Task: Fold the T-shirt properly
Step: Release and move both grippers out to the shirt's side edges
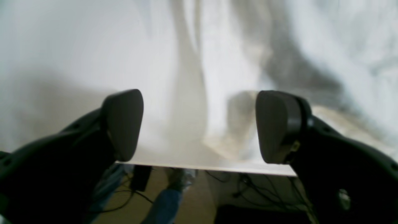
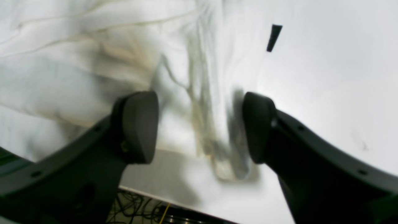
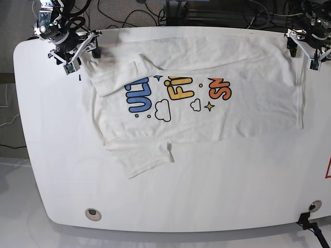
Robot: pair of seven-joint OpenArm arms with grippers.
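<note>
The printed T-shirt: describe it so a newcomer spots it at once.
On the white table, between two dark grippers, lies a wide, wrinkled white fabric T-shirt. Blue, yellow and orange cartoon lettering sets it apart from the plain tabletop.

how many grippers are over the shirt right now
2: the left gripper at its collar-and-sleeve end, the right gripper at its hem end.
</note>
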